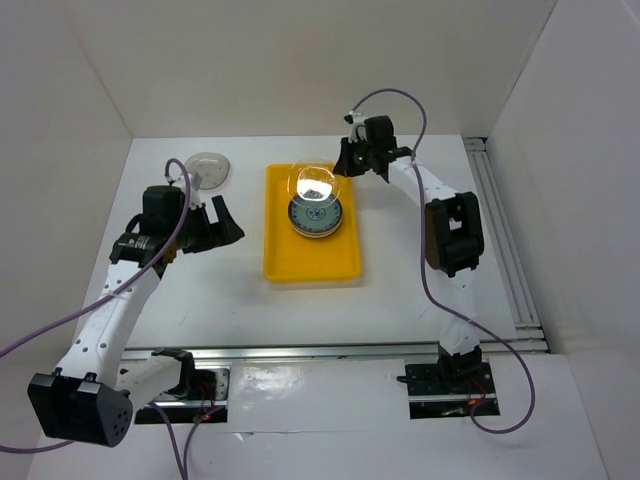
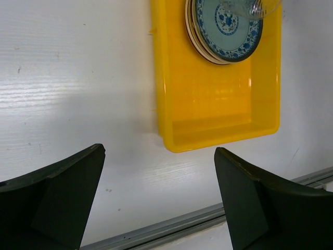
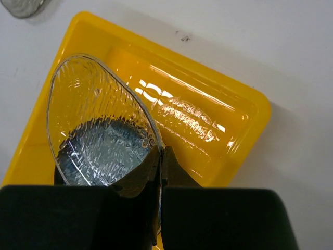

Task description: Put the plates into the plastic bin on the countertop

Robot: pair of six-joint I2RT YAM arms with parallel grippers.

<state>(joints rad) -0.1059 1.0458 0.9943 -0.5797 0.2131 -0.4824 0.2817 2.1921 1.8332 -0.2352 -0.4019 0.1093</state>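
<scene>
The yellow plastic bin [image 1: 285, 258] lies mid-countertop with a stack of plates in its far half, a teal-blue patterned plate [image 1: 316, 217] on top; the stack shows in the left wrist view [image 2: 223, 26]. My right gripper [image 1: 347, 160] is shut on the rim of a clear glass plate [image 3: 99, 125] and holds it tilted over the bin [image 3: 218, 130], above the stack [image 1: 313, 182]. Another clear glass plate [image 1: 208, 169] lies on the countertop left of the bin, also in the right wrist view [image 3: 23, 6]. My left gripper [image 1: 222, 222] is open and empty, left of the bin [image 2: 208, 114].
White walls bound the countertop on three sides. A grey metal rail [image 1: 340, 351] runs along the near edge and another [image 1: 505, 240] along the right side. The near half of the bin holds nothing.
</scene>
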